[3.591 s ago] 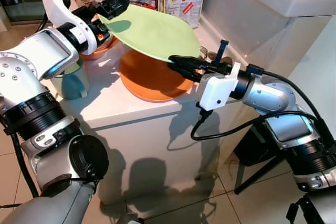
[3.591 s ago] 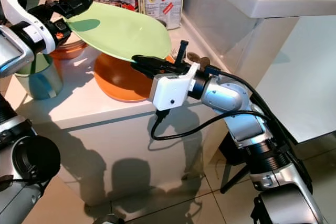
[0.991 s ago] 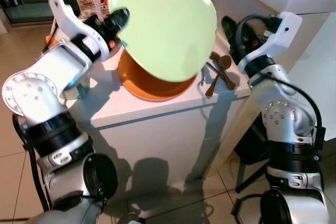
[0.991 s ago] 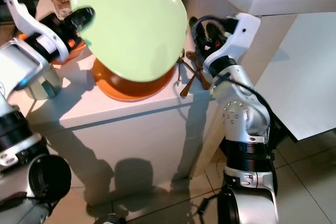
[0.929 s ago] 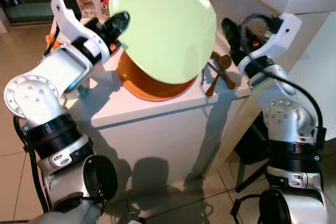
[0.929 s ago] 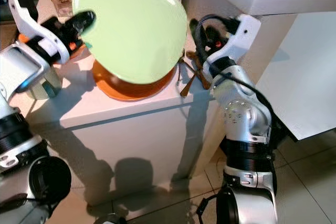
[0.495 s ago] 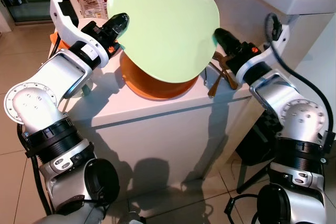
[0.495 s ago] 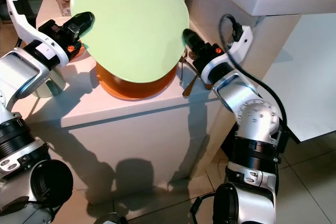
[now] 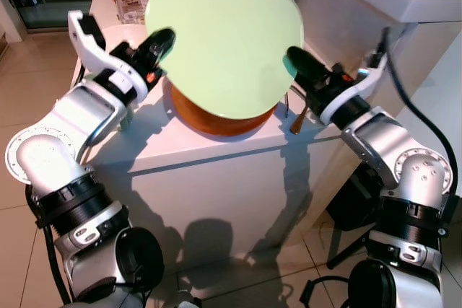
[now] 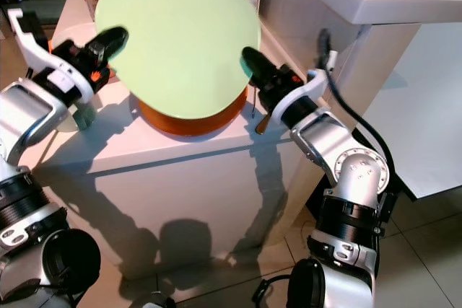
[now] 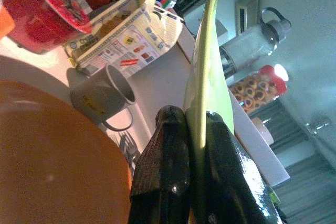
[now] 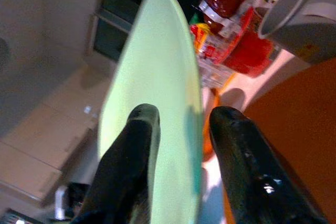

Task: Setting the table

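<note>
Your left gripper (image 9: pixel 160 40) has its jaws pinched shut on the rim of the pale green plate (image 9: pixel 224 41); the left wrist view shows one black finger on each face of the rim. The plate is up off the worktop (image 9: pixel 180 142), tilted steeply so its face is toward the head camera, and it hangs over the orange plate (image 9: pixel 216 115) that lies flat below it.

What matters now is the opposite rim. Your right gripper (image 9: pixel 299 63) sits at that edge, across the plate from the left one. In the right wrist view its jaws are spread, with the thin rim running between the two fingers (image 12: pixel 131 145); I judge they straddle the edge without clamping it. From those jaws the plate stretches away edge-on toward the left gripper, so the line between the two grippers runs across the plate's face.

The left arm reaches in from the worktop's left side with its forearm raised. The right arm is bent at the elbow, its forearm slanting up to the plate.

If you mean to share the grip, closing the right jaws looks like the next call. Wooden spoons (image 9: pixel 297 120) lie on the worktop just below the right wrist, and a grey mug (image 11: pixel 102 98) stands beyond the orange plate.
</note>
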You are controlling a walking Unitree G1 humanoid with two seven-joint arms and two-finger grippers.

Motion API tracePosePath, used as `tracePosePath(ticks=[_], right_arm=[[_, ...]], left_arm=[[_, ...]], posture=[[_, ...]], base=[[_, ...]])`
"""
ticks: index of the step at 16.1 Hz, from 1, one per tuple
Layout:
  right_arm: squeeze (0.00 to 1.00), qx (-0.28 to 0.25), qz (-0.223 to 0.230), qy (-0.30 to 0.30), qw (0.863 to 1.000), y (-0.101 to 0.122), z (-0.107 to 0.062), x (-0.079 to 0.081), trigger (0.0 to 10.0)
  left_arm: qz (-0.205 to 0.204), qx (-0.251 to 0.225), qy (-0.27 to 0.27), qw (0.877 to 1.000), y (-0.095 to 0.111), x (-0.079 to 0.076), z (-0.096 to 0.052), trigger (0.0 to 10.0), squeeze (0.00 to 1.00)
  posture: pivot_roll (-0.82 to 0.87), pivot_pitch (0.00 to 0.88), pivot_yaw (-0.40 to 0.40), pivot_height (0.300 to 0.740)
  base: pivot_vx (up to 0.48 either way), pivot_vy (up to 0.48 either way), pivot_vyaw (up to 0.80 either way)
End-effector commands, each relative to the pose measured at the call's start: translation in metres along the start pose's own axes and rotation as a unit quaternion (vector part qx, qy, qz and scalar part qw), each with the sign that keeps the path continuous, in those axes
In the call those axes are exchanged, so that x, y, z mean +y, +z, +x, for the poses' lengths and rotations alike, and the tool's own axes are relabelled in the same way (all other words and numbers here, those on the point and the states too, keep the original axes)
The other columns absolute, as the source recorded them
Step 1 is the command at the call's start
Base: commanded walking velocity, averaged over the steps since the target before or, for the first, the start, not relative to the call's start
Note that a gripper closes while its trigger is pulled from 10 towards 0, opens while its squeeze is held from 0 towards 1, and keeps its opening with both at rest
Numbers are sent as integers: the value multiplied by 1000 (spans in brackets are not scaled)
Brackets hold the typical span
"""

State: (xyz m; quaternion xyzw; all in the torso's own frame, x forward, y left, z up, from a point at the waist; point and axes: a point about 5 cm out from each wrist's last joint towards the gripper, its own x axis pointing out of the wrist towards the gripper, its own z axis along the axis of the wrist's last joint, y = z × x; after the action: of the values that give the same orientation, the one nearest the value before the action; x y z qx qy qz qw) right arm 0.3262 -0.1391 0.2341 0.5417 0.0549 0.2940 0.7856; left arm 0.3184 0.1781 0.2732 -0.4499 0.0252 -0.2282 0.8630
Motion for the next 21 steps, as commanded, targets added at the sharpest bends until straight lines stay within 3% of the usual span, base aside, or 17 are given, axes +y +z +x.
tracePosePath(ticks=[1, 12, 13, 14, 15, 17, 18, 19, 21], right_arm=[[0, -8, 17, 2, 1000, 3, -2, -1, 0], [0, 33, 45, -5, 998, -17, -1, -9, 0], [0, 32, 35, -10, 999, -17, -1, -8, 7765], [0, 32, 30, -12, 999, -16, -1, -8, 7765], [1000, 35, 28, -15, 999, -16, -2, -9, 10000], [1000, 36, 16, -9, 999, -9, 0, -4, 10000], [812, 33, 17, 4, 999, -7, 1, 0, 10000], [0, 30, 15, 8, 999, -5, 2, 3, 10000], [0, 27, 17, 12, 999, -6, 3, 4, 10000]], left_arm=[[-4, -5, -21, 1000, 1, -6, 0, 0, 0], [-31, 4, -40, 999, -8, -10, 0, 0, 0], [-31, 4, -39, 999, -8, -11, 0, 0, 0], [-31, 4, -39, 999, -8, -11, 1, 0, 0], [-31, 10, -47, 998, -7, -13, 2, 0, 0], [-32, 19, -57, 998, -7, -16, 7, 0, 0], [-34, 22, -61, 997, -7, -18, 9, 0, 0], [-34, 26, -64, 997, -7, -20, 13, 0, 0], [-42, 29, -69, 996, -9, -22, 18, 0, 0]], posture=[[75, 0, -42, 740], [86, 0, -53, 740], [87, 0, -54, 740], [87, 0, -54, 740], [81, 0, -51, 740], [70, 0, -40, 740], [65, 0, -35, 740], [57, 0, -31, 740], [49, 0, -26, 740]], base=[[0, 0, 0], [0, 0, 0], [0, 0, 0], [0, 0, 0], [0, 0, 0], [0, 0, 0], [0, 0, 0], [0, 0, 0], [0, 0, 0]])
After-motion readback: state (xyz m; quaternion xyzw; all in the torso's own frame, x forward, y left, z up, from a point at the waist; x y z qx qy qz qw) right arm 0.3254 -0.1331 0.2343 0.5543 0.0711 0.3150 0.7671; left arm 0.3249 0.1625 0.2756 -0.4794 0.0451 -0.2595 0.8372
